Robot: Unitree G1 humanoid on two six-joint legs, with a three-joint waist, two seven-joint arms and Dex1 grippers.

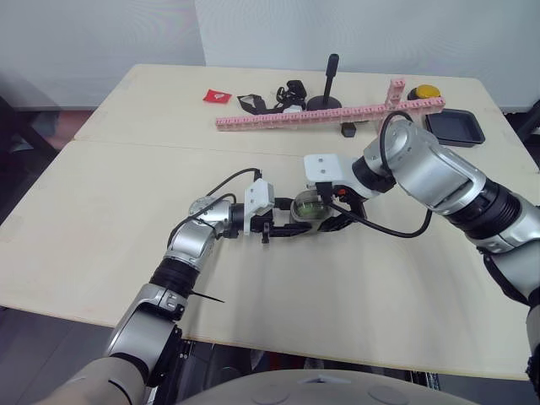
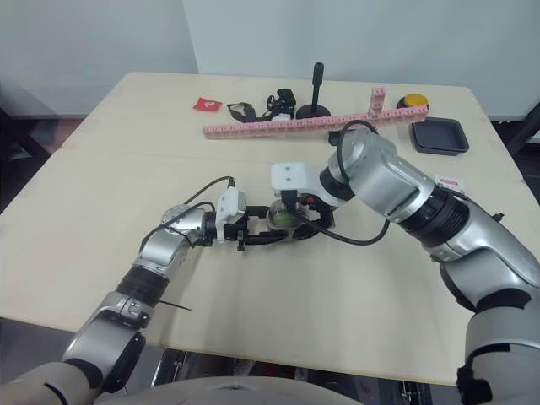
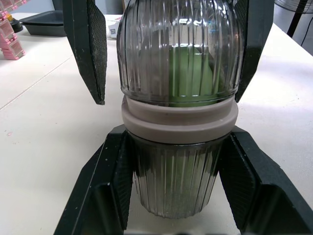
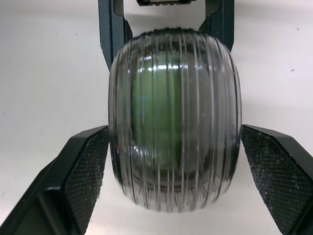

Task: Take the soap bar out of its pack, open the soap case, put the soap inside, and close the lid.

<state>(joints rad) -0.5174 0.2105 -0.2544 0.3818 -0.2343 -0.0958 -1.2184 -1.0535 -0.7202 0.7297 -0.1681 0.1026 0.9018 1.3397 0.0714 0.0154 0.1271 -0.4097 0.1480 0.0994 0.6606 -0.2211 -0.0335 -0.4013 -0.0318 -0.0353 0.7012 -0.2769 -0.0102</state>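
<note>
Clear ribbed soap case [image 1: 307, 211], green soap bar [image 3: 188, 73] inside, lid [image 3: 178, 49] on, midway between the table's [image 1: 126, 211] near and far edges.
Left gripper [image 3: 177, 191] clamps the case's lower half. Right gripper [image 4: 173, 181] straddles the lid, its fingers spread. Black tray [image 1: 456, 128] sits at the far right corner.

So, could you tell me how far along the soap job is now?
Mostly done: the green soap sits inside the clear soap case, and its lid looks seated on the beige ring. In hand: the left gripper grips the case's lower half; the fingers of the right gripper flank the lid, one apart from it. Left: confirm closure and release.
</note>
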